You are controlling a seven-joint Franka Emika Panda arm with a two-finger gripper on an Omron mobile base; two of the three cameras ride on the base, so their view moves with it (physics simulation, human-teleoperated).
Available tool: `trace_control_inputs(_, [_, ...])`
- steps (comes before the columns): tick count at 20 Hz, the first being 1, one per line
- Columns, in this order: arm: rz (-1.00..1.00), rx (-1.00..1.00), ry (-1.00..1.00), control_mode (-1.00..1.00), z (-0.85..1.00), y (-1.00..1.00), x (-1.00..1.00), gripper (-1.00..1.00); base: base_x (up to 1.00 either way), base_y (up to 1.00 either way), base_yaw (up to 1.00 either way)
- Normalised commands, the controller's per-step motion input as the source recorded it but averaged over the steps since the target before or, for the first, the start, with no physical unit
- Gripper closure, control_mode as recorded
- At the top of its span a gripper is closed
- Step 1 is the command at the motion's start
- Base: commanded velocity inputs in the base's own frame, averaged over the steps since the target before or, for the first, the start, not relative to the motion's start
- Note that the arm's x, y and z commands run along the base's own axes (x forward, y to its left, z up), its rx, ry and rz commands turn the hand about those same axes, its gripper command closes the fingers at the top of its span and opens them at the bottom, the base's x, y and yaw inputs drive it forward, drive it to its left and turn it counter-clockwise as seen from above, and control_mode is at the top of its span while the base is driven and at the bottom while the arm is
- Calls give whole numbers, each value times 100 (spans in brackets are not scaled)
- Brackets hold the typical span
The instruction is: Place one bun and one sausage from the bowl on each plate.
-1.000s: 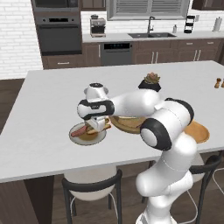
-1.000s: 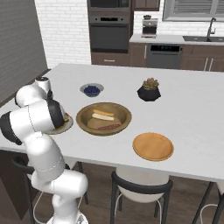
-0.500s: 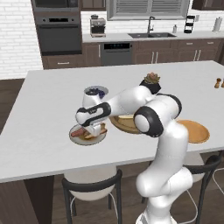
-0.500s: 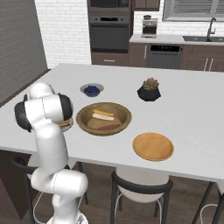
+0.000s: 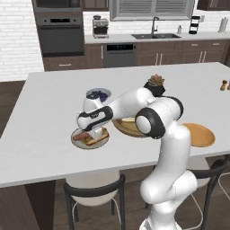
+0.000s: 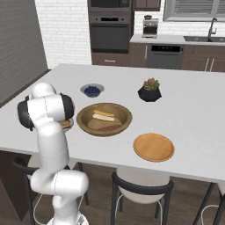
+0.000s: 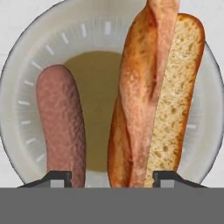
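In the hand view the grey-rimmed plate (image 7: 17,109) with its olive centre lies close below the hand. On it a sausage (image 7: 61,122) lies left and a split bun (image 7: 153,96) right. My gripper (image 7: 112,179) is open, its fingertips (image 7: 57,177) standing either side of the bun's near end. From the left base view the gripper (image 5: 96,133) hangs low over that plate (image 5: 90,147). The wooden bowl (image 6: 83,119) holds another bun (image 6: 103,116) and sausage (image 6: 109,128). The orange plate (image 6: 154,146) lies bare to its right.
A small grey bowl of berries (image 6: 92,90) and a black plant pot (image 6: 149,90) stand behind the wooden bowl. Two shakers (image 5: 223,85) are at the far right of the counter. Stools stand under the counter's near edge.
The hand has come down closer over the grey-rimmed plate. Its jaws have parted, and the bun lies on the plate beside the sausage.
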Motion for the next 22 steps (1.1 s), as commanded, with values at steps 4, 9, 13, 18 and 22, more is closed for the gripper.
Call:
trace_control_inputs(4, [0, 0, -9, -100, 65, -6, -6, -100, 0, 0, 0])
trace_control_inputs(9, [-10, 0, -3, -100, 99, -68, -35, -100, 0, 0, 0])
trace_control_inputs(13, [-36, 6, 8, -100, 62, -100, 4, -100, 0, 0, 0])
trace_control_inputs(18, [-52, 5, 16, -100, 11, -100, 16, -100, 0, 0, 0])
trace_control_inputs(22, [-55, 3, 12, -100, -6, -100, 3, -100, 0, 0, 0])
